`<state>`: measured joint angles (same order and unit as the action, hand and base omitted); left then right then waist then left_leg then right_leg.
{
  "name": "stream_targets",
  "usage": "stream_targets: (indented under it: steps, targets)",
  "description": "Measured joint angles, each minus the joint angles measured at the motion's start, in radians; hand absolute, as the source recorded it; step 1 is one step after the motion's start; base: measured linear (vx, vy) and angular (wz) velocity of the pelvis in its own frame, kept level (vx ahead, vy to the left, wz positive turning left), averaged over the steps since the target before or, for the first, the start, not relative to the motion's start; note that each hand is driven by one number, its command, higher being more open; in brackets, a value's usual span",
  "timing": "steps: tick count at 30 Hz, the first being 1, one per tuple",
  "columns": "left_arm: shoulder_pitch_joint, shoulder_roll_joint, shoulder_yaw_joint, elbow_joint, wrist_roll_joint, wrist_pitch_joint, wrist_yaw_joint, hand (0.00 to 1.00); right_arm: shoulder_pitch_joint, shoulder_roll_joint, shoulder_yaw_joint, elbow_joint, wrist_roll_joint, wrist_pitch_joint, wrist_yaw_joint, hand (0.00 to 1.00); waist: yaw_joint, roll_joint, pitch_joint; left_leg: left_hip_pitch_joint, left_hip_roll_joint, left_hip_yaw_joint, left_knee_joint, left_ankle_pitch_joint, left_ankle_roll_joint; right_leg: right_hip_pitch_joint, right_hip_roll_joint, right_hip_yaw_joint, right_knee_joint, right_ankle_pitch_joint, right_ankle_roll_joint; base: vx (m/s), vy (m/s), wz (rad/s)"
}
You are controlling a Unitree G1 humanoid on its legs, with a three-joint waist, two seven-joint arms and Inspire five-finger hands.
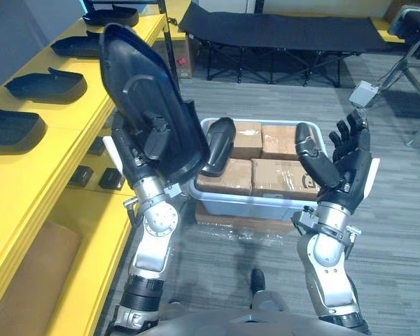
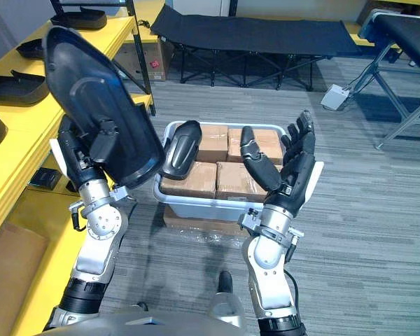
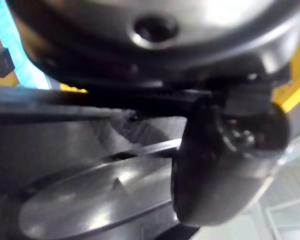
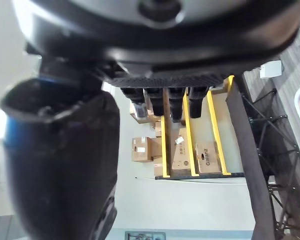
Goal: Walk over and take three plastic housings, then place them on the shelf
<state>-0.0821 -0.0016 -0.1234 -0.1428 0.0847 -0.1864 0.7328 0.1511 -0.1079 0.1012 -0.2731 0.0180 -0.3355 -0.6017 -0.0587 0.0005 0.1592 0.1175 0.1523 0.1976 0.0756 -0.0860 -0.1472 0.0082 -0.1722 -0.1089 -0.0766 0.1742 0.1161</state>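
A large black plastic housing (image 1: 143, 91) is held upright in front of me, its hollow side facing me. My left hand (image 1: 129, 157) is shut on its lower edge, with the thumb (image 3: 225, 160) pressed over the housing's inner face (image 3: 90, 200). A second black housing (image 1: 218, 143) leans on the boxes in the grey bin (image 1: 266, 203) below. My right hand (image 1: 336, 164) is raised over the bin's right side, open and holding nothing, its fingers (image 4: 160, 100) straight. Several more housings (image 1: 45, 85) lie on the yellow shelf (image 1: 63, 119) at the left.
The bin holds taped cardboard boxes (image 1: 276, 175) and stands on a flat cardboard box on the grey floor close in front. A black folding cot (image 1: 280, 31) stretches across the back. A metal stand (image 1: 406, 63) is at the far right. The shelf's lower level holds small dark parts (image 1: 84, 175).
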Motion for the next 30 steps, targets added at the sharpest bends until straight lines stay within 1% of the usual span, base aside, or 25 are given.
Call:
stream_targets:
  steps: [2, 5, 6, 7, 10, 11, 13, 14, 16, 18, 19, 22, 23, 25, 26, 27, 30]
  targets:
    - [0.000, 0.000, 0.032, 0.000, -0.005, -0.046, 0.021, 0.00, 0.000, 0.011, -0.014, 0.000, 0.027, -0.013, 0.001, 0.00, 0.000, -0.006, -0.005, 0.010, -0.001, 0.006, -0.006, 0.000, 0.000, 0.003, 0.000, 0.004, 0.000, 0.000, 0.000, 0.00, 0.019, -0.06]
    - [0.009, -0.001, 0.065, -0.016, -0.034, -0.080, 0.027, 0.00, 0.000, 0.034, -0.043, 0.000, 0.102, -0.028, 0.018, 0.00, 0.000, -0.006, -0.007, 0.015, -0.001, 0.007, -0.008, -0.001, 0.000, 0.009, 0.000, 0.004, 0.000, 0.000, 0.000, -0.01, 0.005, -0.01]
    - [0.020, -0.004, 0.083, -0.034, -0.045, -0.095, 0.027, 0.00, 0.001, 0.043, -0.063, 0.000, 0.167, -0.041, 0.043, 0.00, 0.000, -0.006, -0.007, 0.015, -0.001, 0.006, -0.008, -0.001, 0.000, 0.009, 0.000, 0.003, 0.000, -0.001, 0.000, 0.00, 0.000, 0.00]
    - [0.041, -0.012, 0.111, -0.065, -0.045, -0.102, 0.027, 0.00, 0.001, 0.047, -0.087, 0.000, 0.256, -0.054, 0.089, 0.00, 0.000, -0.005, -0.008, 0.015, -0.001, 0.006, -0.008, 0.000, 0.000, 0.009, 0.000, 0.002, 0.000, -0.001, 0.000, -0.03, 0.010, 0.00]
    - [0.085, -0.028, 0.149, -0.116, -0.045, -0.122, 0.022, 0.00, 0.001, 0.047, -0.116, 0.002, 0.372, -0.072, 0.159, 0.00, 0.001, -0.001, -0.011, 0.014, -0.001, 0.001, -0.008, 0.000, 0.001, 0.011, 0.000, -0.002, 0.000, -0.001, 0.000, -0.01, 0.005, 0.04]
    - [0.105, -0.034, 0.167, -0.139, -0.045, -0.127, 0.019, 0.00, 0.000, 0.055, -0.130, 0.001, 0.427, -0.089, 0.197, 0.00, 0.002, 0.001, -0.012, 0.013, -0.001, -0.004, -0.008, 0.001, 0.001, 0.014, -0.001, -0.008, 0.000, -0.001, 0.000, -0.01, 0.005, 0.13]
    - [0.137, -0.037, 0.200, -0.163, -0.046, -0.141, 0.018, 0.00, 0.000, 0.070, -0.147, 0.002, 0.479, -0.095, 0.245, 0.00, 0.002, 0.006, -0.016, 0.013, 0.000, -0.019, -0.008, 0.002, 0.001, 0.026, -0.002, -0.024, -0.001, -0.005, -0.002, -0.02, 0.004, 0.20]
    - [0.143, -0.039, 0.211, -0.170, -0.046, -0.141, 0.019, 0.00, 0.000, 0.072, -0.150, 0.002, 0.486, -0.095, 0.255, 0.00, 0.004, 0.008, -0.018, 0.013, 0.000, -0.024, -0.008, 0.002, 0.001, 0.029, -0.003, -0.027, -0.001, -0.006, -0.001, -0.02, 0.002, 0.20]
    - [0.180, -0.041, 0.253, -0.203, -0.046, -0.150, 0.027, 0.00, 0.000, 0.078, -0.150, 0.003, 0.533, -0.095, 0.314, 0.00, 0.009, 0.012, -0.036, 0.003, 0.000, -0.040, -0.008, 0.003, 0.000, 0.030, -0.004, -0.043, -0.001, -0.010, 0.001, -0.02, 0.000, 0.20]
    - [0.200, -0.042, 0.279, -0.227, -0.042, -0.162, 0.037, 0.00, 0.000, 0.080, -0.150, 0.005, 0.551, -0.095, 0.353, 0.00, 0.015, 0.014, -0.044, -0.005, 0.000, -0.050, -0.008, 0.004, 0.001, 0.030, -0.005, -0.054, -0.001, -0.012, 0.001, -0.02, -0.001, 0.17]
    - [0.216, -0.043, 0.306, -0.253, -0.038, -0.163, 0.050, 0.00, 0.000, 0.082, -0.150, 0.005, 0.586, -0.095, 0.401, 0.00, 0.029, 0.016, -0.047, -0.005, 0.000, -0.057, -0.008, 0.006, 0.001, 0.033, -0.005, -0.061, -0.001, -0.013, 0.001, -0.01, -0.001, 0.15]
    - [0.234, -0.045, 0.363, -0.283, -0.028, -0.163, 0.081, 0.00, -0.014, 0.084, -0.140, 0.029, 0.667, -0.094, 0.484, 0.00, 0.036, 0.016, -0.051, -0.007, 0.000, -0.078, -0.008, 0.008, 0.001, 0.047, -0.007, -0.082, -0.001, -0.018, -0.001, -0.02, -0.002, 0.22]
    - [0.250, -0.046, 0.399, -0.298, 0.011, -0.163, 0.105, 0.00, -0.014, 0.085, -0.130, 0.043, 0.734, -0.093, 0.537, 0.00, 0.049, 0.015, -0.056, -0.011, 0.000, -0.086, -0.008, 0.009, 0.001, 0.048, -0.008, -0.091, -0.001, -0.020, -0.001, -0.01, 0.000, 0.14]
    - [0.253, -0.049, 0.439, -0.309, 0.047, -0.164, 0.129, 0.00, -0.017, 0.087, -0.127, 0.067, 0.785, -0.089, 0.587, 0.00, 0.063, 0.010, -0.065, -0.026, -0.001, -0.107, -0.006, 0.011, 0.004, 0.048, -0.010, -0.109, -0.002, -0.021, -0.001, -0.01, -0.002, 0.26]
    - [0.256, -0.049, 0.449, -0.314, 0.048, -0.164, 0.136, 0.00, -0.019, 0.087, -0.124, 0.075, 0.785, -0.086, 0.595, 0.00, 0.068, 0.009, -0.067, -0.027, -0.002, -0.111, -0.008, 0.013, 0.005, 0.049, -0.010, -0.113, -0.002, -0.022, -0.001, 0.00, -0.002, 0.26]
    - [0.260, -0.050, 0.461, -0.321, 0.049, -0.164, 0.144, 0.00, -0.023, 0.087, -0.118, 0.083, 0.785, -0.082, 0.605, 1.00, 0.078, 0.008, -0.068, -0.028, -0.002, -0.115, -0.008, 0.016, 0.001, 0.050, -0.010, -0.117, -0.002, -0.022, -0.001, 0.00, 0.000, 0.14]
    - [0.284, -0.050, 0.523, -0.323, 0.085, -0.164, 0.162, 0.00, -0.059, 0.086, -0.085, 0.116, 0.786, -0.056, 0.643, 1.00, 0.087, 0.004, -0.072, -0.041, -0.003, -0.137, -0.003, 0.018, 0.003, 0.055, -0.011, -0.139, -0.002, -0.025, -0.003, -0.01, 0.000, 0.18]
